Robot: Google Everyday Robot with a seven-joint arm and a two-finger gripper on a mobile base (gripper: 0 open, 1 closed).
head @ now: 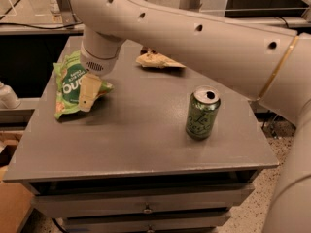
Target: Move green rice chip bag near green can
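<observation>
The green rice chip bag [70, 84] is a crinkled light-green bag at the table's left side, standing tilted. My gripper [89, 92] comes down from the wrist onto the bag's right half. It is open at the bag, with one tan finger [89, 89] across the bag's front and the other hidden behind it. The green can [202, 113] stands upright at the table's right, well apart from the bag, with bare tabletop between them.
A brown-and-tan chip bag [158, 60] lies at the back middle of the grey table [136, 144]. My arm [204, 38] spans the upper view from the right. Drawers are below the table's front edge. A floor drop lies past the right edge.
</observation>
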